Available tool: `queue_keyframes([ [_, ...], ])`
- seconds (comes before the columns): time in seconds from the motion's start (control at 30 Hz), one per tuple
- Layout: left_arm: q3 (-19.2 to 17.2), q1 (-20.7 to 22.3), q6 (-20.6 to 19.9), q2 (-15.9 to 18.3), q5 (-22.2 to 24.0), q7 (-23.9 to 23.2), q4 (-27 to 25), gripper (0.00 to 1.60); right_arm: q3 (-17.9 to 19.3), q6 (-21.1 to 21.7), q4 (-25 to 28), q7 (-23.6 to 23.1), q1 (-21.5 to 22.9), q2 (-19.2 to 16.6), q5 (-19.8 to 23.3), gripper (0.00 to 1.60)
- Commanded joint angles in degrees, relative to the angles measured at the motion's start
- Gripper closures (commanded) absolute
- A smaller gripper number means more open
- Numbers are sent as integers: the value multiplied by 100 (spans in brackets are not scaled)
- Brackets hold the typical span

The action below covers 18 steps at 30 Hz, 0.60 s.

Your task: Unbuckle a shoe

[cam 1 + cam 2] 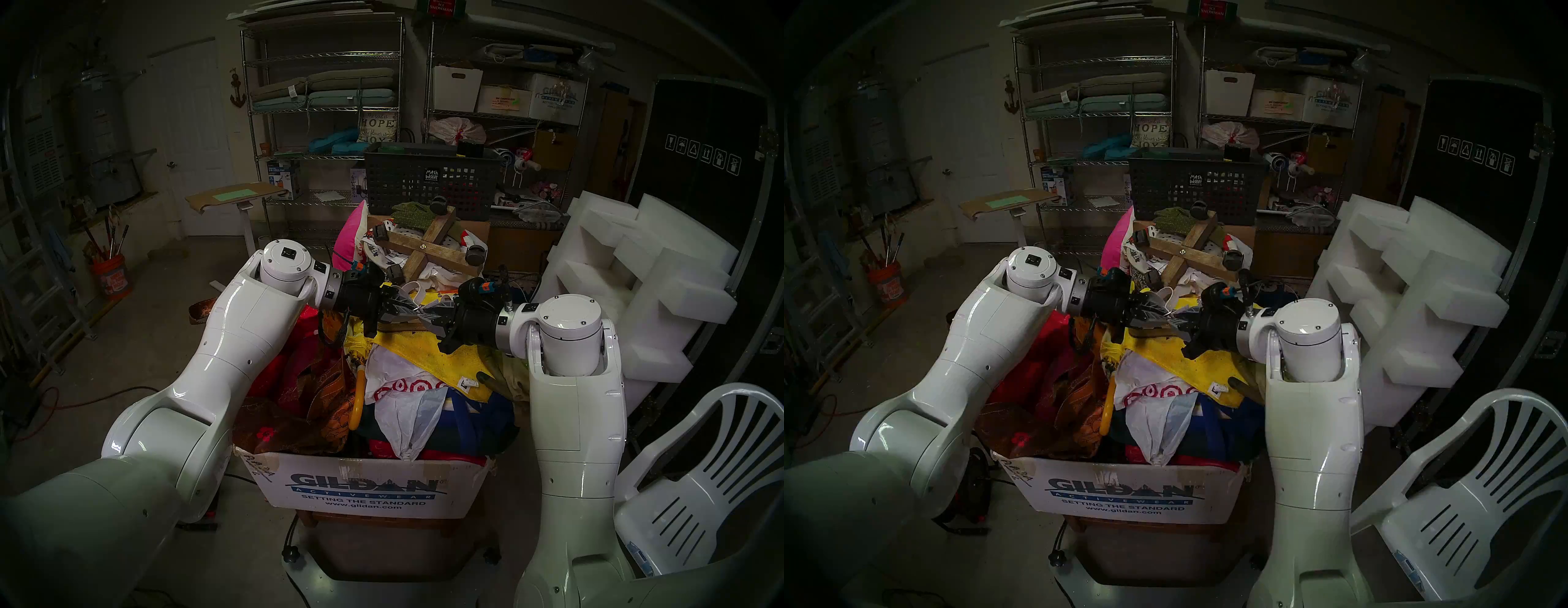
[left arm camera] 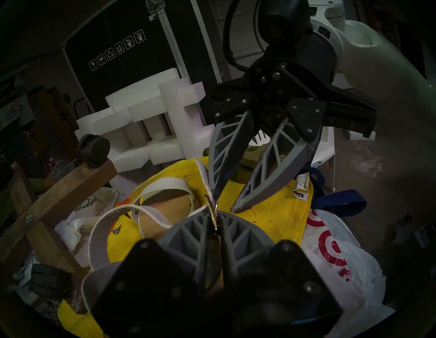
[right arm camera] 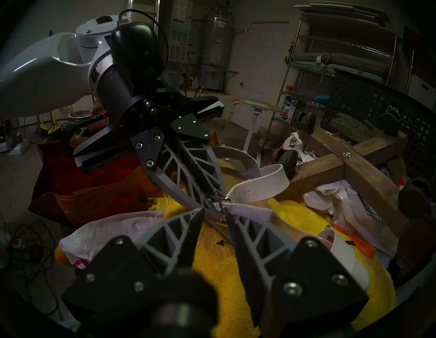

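The shoe [image 2: 169, 183] is a cream-white strappy sandal with a tan footbed, lying on a yellow towel [image 2: 271, 212] on top of a full box. Its white straps [image 1: 413, 293] show between the two grippers in the head views. My left gripper [image 2: 214, 219] is shut on the small metal buckle [image 2: 213, 210] of the ankle strap. My right gripper [image 3: 213, 211] faces it tip to tip and stands open. The loose strap end with punched holes [image 3: 257, 188] runs past the outside of one right finger. In the head views the left gripper [image 1: 418, 312] and right gripper [image 1: 425, 317] nearly touch.
A wooden cross with caster wheels [image 1: 428, 250] lies just behind the shoe, with a black mesh basket [image 1: 428, 187] beyond. The cardboard box [image 1: 365, 488] holds bags and fabrics, including a white red-ringed bag [image 1: 399, 390]. White foam blocks [image 1: 636, 276] and a plastic chair [image 1: 700, 479] stand on my right.
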<state>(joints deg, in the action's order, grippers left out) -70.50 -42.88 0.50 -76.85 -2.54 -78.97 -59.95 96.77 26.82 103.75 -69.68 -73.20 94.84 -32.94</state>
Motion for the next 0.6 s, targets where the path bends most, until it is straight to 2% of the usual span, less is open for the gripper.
queue_keyframes([
  [0.0, -24, 52, 25, 15, 10, -14, -107, 109, -14, 11, 118, -14, 69, 33, 33, 78],
  [0.3, -20, 32, 87, 32, -6, -47, -116, 109, -25, 18, 146, -4, 57, 37, 21, 80],
  [0.57, -32, 28, 140, 38, -4, -63, -113, 101, -64, 38, 169, 30, 46, 20, -50, 80],
])
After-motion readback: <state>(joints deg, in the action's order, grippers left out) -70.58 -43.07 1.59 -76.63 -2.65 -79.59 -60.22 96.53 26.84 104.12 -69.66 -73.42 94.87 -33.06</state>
